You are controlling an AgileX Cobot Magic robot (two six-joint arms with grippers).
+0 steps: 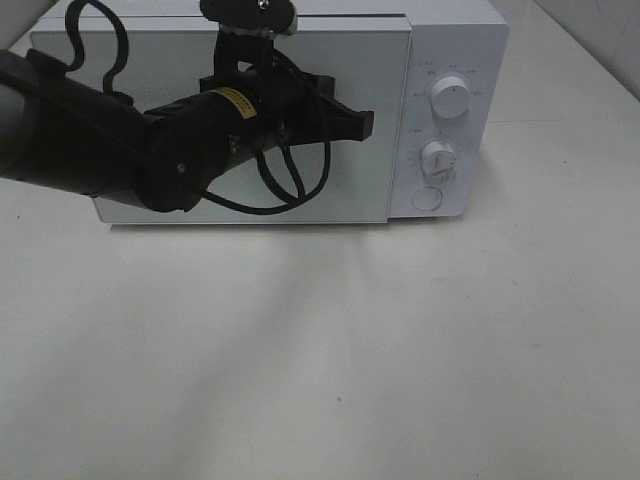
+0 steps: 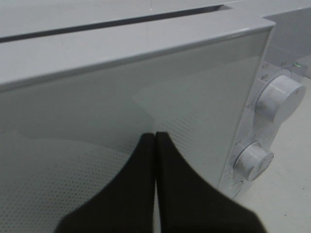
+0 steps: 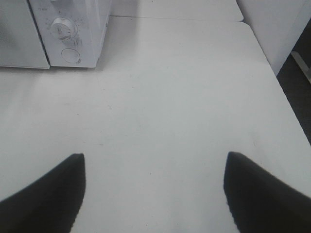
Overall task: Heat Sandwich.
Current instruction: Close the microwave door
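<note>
My left pincer (image 2: 154, 137), pressed together, points at the microwave door (image 2: 97, 126) near its edge by the dials (image 2: 282, 99). My right pincer (image 3: 155, 162) hangs spread over the worktop (image 3: 184, 87).

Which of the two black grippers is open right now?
The right gripper: its jaws stand wide apart above the white table. The left gripper is shut, tips together before the white microwave's door.

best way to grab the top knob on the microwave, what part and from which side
Grip the top knob by its round side wall, pinching it from opposite sides. It stands out from the front panel of the microwave as a short cylinder, so come straight at the front. The left gripper looks nearest but is shut; it would have to open first.
</note>
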